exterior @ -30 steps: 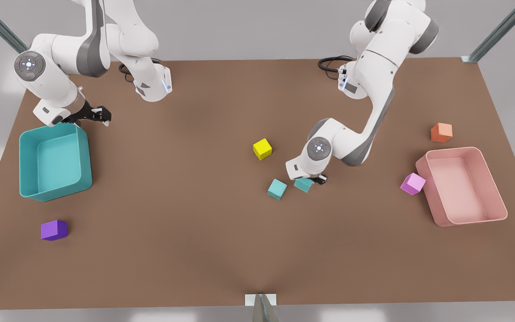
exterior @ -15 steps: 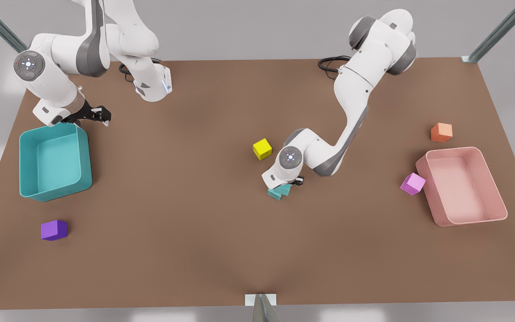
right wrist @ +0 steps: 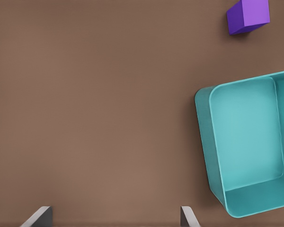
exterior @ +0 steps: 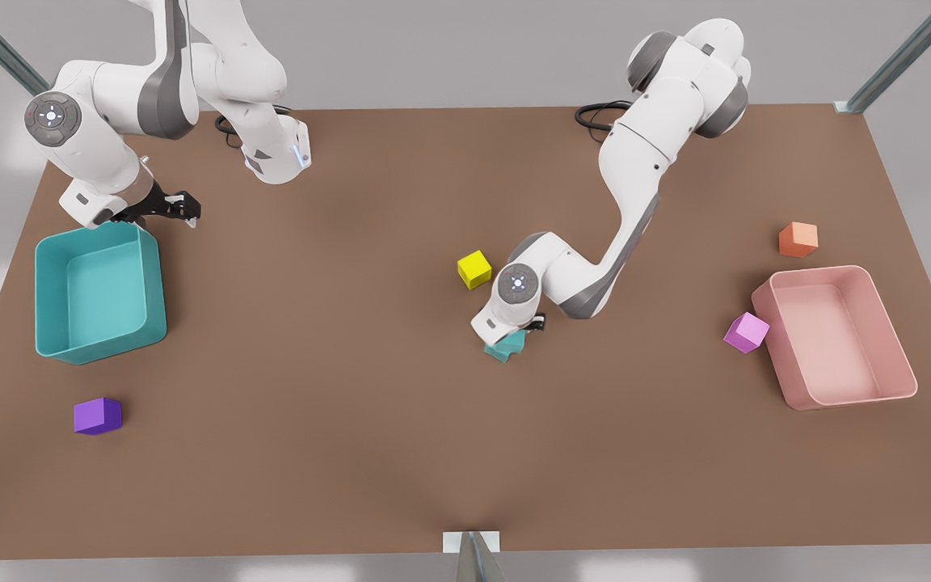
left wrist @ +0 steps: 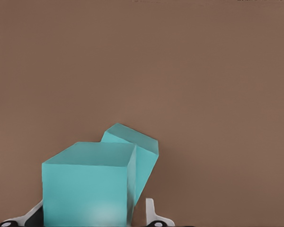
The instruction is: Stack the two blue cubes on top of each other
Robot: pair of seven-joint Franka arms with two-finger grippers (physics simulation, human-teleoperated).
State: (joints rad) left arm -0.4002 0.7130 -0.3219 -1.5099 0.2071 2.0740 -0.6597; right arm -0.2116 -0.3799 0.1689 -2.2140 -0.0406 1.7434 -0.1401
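Teal bin [exterior: 53, 275] and pink bin [exterior: 902, 380] hold nothing. The left gripper [exterior: 524, 330] is open around one teal cube [left wrist: 87, 187], seemingly resting on the tilted second cube [left wrist: 141, 147]. The right gripper [exterior: 179, 208] waits spread by the teal bin.

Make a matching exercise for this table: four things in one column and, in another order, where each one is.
Things:
1. yellow cube
2. purple cube
3. pink cube
4. orange cube

Places:
A. touching the pink bin
B. beyond the pink bin
C. nearer the camera than the teal bin
D. near the table's middle

Pairs: 1-D, 2-C, 3-A, 4-B
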